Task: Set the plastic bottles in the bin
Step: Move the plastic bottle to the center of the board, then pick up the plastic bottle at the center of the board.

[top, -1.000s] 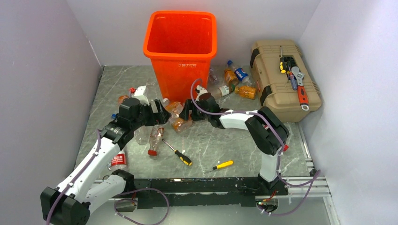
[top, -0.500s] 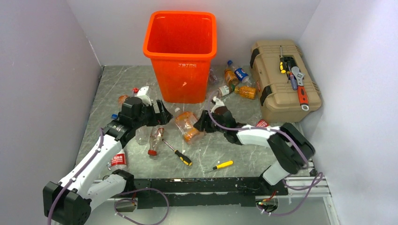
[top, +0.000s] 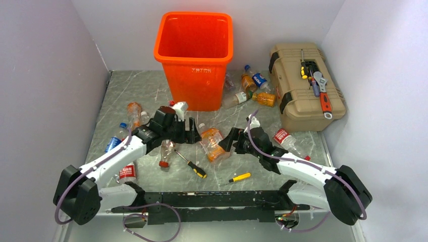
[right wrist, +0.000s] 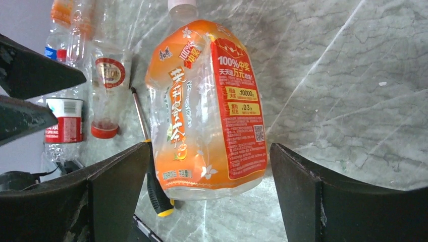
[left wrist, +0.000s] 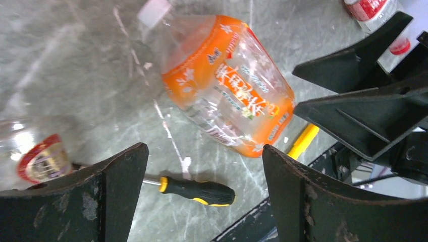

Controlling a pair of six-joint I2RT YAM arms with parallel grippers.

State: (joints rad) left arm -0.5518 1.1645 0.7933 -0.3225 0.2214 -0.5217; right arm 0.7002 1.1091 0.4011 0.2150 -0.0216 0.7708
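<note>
A crushed clear bottle with an orange label lies on the grey table between my two grippers. My left gripper is open and empty just left of it; the left wrist view shows the bottle ahead of the gripper. My right gripper is open just right of it; in the right wrist view the bottle's base lies between the open gripper's fingers. The orange bin stands at the back, apart from both grippers.
Other bottles lie at the left, by the left arm, by the right arm and to the right of the bin. Two screwdrivers lie near the front. A tan toolbox stands at the right.
The right arm has drawn back toward the near right, and the orange-label bottle has shifted right and nearer with it. The left gripper has moved right, following the bottle.
</note>
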